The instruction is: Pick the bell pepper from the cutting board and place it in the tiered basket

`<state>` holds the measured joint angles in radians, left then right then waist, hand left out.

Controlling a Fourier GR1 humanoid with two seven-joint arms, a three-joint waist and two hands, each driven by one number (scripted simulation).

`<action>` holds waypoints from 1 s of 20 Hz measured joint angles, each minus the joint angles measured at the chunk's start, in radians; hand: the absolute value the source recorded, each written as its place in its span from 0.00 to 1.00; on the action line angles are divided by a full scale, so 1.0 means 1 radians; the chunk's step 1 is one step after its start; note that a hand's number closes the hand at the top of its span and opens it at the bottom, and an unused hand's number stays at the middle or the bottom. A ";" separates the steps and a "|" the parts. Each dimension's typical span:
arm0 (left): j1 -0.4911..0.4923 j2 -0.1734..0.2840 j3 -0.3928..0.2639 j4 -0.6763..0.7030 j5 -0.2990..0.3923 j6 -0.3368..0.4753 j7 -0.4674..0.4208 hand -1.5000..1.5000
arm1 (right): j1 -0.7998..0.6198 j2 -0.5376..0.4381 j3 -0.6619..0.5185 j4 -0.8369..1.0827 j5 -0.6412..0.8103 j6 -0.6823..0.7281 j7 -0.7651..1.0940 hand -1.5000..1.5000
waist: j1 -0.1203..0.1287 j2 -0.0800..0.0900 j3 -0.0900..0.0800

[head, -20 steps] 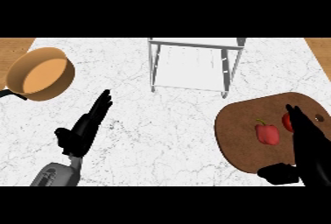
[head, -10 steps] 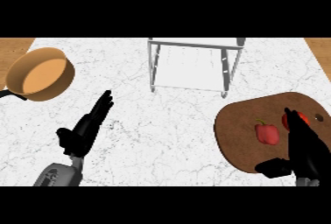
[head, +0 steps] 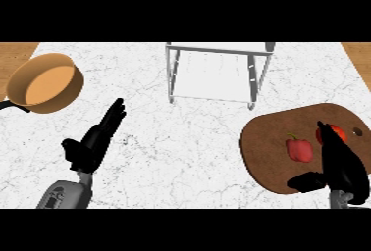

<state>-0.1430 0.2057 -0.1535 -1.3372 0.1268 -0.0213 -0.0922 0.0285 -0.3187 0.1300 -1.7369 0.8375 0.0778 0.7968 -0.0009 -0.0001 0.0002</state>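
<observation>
A red bell pepper [head: 299,149] with a green stem lies on the brown cutting board [head: 272,142] at the right. My right hand [head: 340,162] hovers over the board just right of the pepper, fingers straight, thumb out to the left, holding nothing. It partly hides a second red item [head: 336,131] behind its fingertips. The tiered basket [head: 217,73], a metal frame with a white shelf, stands at the top centre. My left hand [head: 92,142] rests open at the lower left, fingers pointing up.
An orange pan [head: 45,83] with a dark handle sits at the upper left on the white marble counter [head: 181,147]. Wooden edges show at both top corners. The cutting board has a small hole [head: 357,131] near its right rim.
My right hand has slid left and a little down over the board, closer to the bell pepper. The left hand, pepper and pan have stayed put.
</observation>
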 measured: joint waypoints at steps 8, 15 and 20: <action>0.030 -0.028 0.020 -0.010 -0.038 -0.025 -0.012 0.50 | -0.011 0.059 -0.026 0.072 0.034 -0.086 -0.131 1.00 | 0.001 -0.004 -0.005; 0.034 -0.055 0.028 -0.050 -0.061 -0.017 0.023 0.50 | -0.076 0.087 -0.041 0.148 0.073 -0.180 -0.249 1.00 | 0.002 -0.005 -0.006; 0.028 -0.050 0.062 -0.017 -0.070 -0.054 -0.003 0.50 | -0.083 0.079 -0.065 0.141 0.079 -0.154 -0.286 1.00 | 0.001 -0.002 -0.003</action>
<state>-0.1152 0.1558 -0.0920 -1.3543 0.0569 -0.0748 -0.0952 -0.0543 -0.2401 0.0652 -1.5961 0.9168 -0.0760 0.5110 -0.0003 -0.0022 -0.0026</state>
